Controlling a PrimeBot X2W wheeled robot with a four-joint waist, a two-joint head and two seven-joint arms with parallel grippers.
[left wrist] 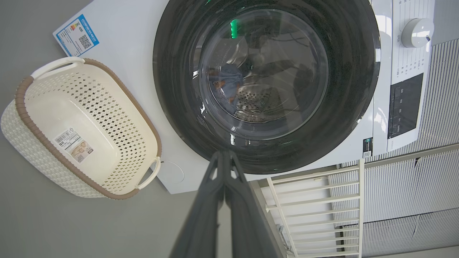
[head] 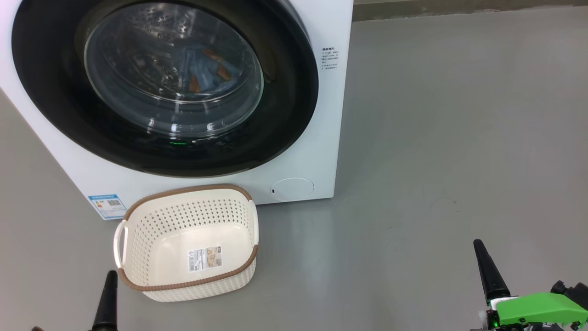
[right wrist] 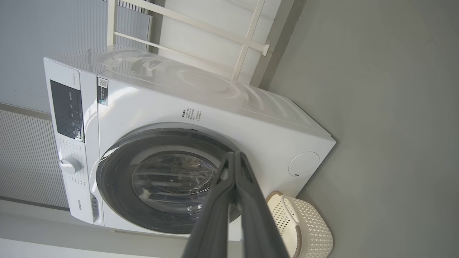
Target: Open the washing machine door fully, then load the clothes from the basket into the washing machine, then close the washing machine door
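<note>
So the washer (head: 331,115) takes up the upper left of the head view, sitting on the grey floor (head: 459,138). Its door (head: 151,115) is shut, black rim flat against the front all the way round. The basket (head: 202,287) stands on the floor right at the foot of the washer, under the door's lower edge and between the blue label (head: 108,205) and the round flap (head: 291,188). Can't tell if it actually touches the front. There's nothing in it but the paper sticker (head: 205,258) on its bottom.

The clothes (head: 206,73) are inside the drum. You can see blue fabric with orange bits through the glass, lying low in there.

Left gripper (head: 111,278) is low at the left, just beside the basket's near corner, jaws pressed together with nothing in them. Right gripper (head: 480,250) is at the lower right over bare floor, well apart from the basket, jaws likewise pinched tight and empty.
</note>
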